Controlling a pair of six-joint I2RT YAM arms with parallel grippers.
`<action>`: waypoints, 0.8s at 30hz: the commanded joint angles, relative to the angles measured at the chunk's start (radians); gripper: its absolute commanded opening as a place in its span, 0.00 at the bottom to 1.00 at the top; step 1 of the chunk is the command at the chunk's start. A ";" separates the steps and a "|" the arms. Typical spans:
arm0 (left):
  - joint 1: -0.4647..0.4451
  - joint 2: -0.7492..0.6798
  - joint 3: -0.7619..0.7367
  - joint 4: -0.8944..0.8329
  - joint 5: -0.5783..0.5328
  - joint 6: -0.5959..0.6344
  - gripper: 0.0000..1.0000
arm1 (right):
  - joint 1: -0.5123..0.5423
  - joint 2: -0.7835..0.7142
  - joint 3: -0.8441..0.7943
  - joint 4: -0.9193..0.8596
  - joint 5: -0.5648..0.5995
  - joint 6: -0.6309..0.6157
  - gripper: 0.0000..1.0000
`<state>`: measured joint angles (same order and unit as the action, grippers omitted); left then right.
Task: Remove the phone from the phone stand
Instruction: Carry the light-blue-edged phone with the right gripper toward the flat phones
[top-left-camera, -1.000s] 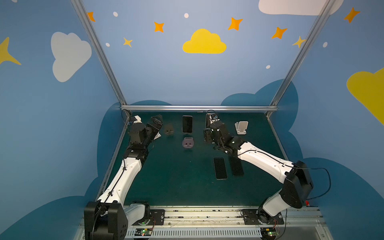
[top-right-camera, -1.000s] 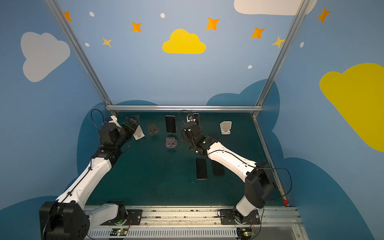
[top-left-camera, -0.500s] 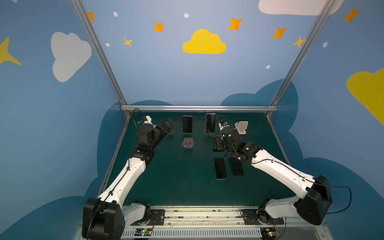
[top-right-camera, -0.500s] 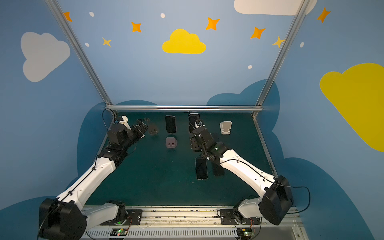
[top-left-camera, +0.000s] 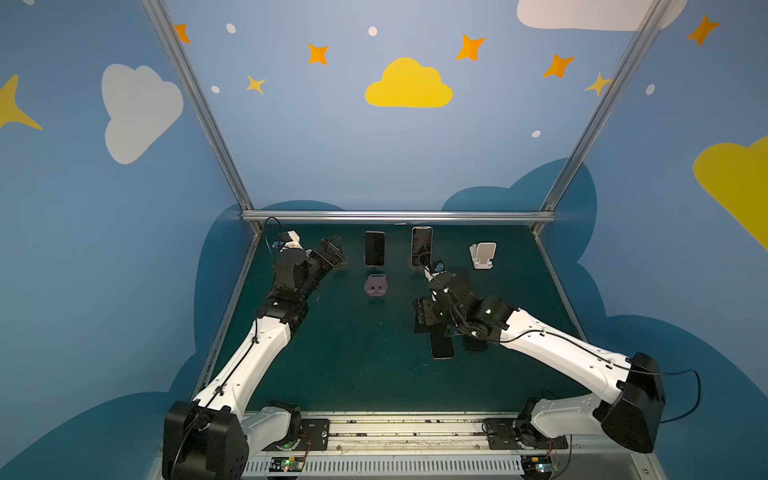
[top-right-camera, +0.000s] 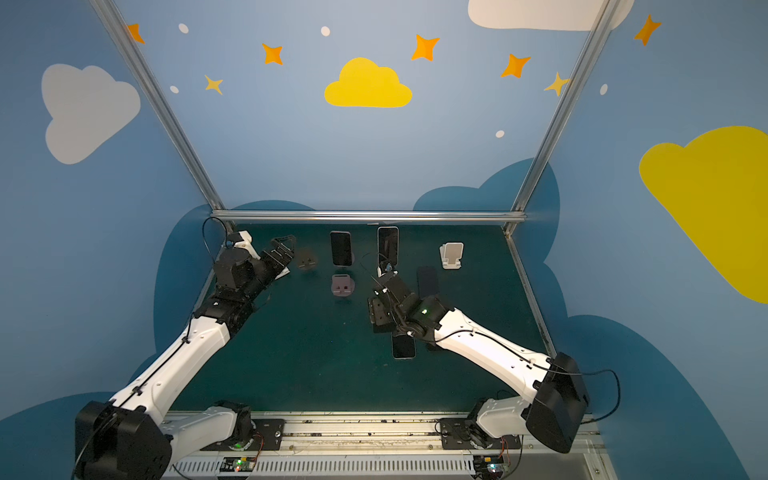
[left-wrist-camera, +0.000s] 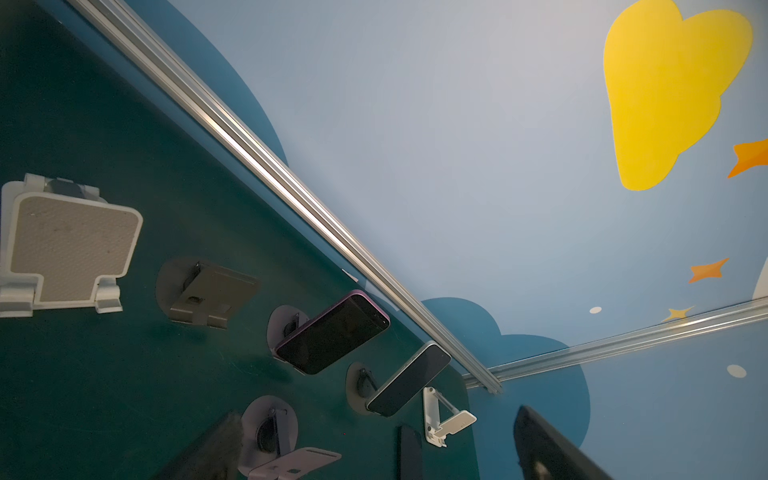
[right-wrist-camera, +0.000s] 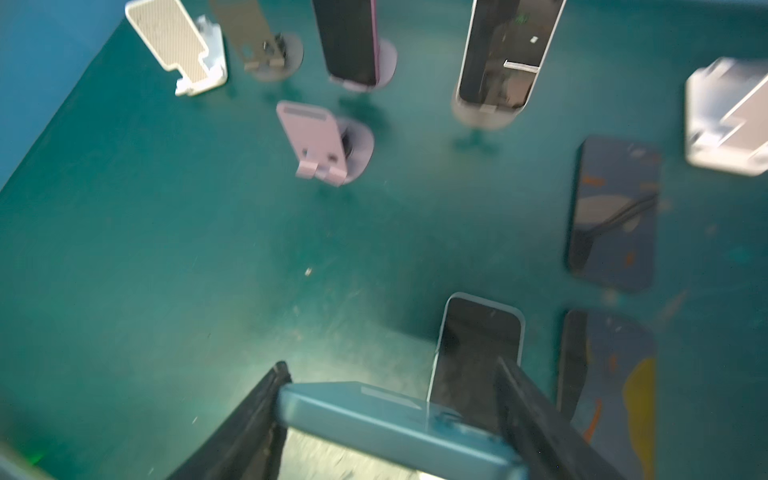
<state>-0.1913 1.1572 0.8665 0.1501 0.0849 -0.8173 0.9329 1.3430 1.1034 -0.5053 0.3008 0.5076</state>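
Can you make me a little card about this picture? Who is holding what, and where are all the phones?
Right arm: right gripper, shut on blue phone
Left arm: left gripper, open, empty
On stands: purple phone, silver phone
Lying flat: white-edged phone, two dark phones
Empty stands: pink stand, grey stand, white stand, another white stand

Nothing readable here tbh. The propped-up phones just show dark screens, the stands look plain, and the back wall only has painted clouds and stars. No legible letters, logos or numbers.
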 joint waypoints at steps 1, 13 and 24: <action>-0.004 -0.027 0.009 -0.006 -0.013 0.020 1.00 | 0.031 0.010 -0.004 -0.020 -0.064 0.105 0.60; -0.010 -0.032 0.010 -0.011 -0.020 0.022 1.00 | 0.046 0.210 0.110 -0.187 -0.140 0.205 0.60; -0.011 -0.022 0.009 -0.011 -0.022 0.025 1.00 | 0.020 0.396 0.182 -0.186 -0.203 0.180 0.60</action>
<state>-0.1993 1.1442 0.8665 0.1417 0.0731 -0.8146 0.9627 1.7069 1.2640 -0.6716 0.1165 0.6891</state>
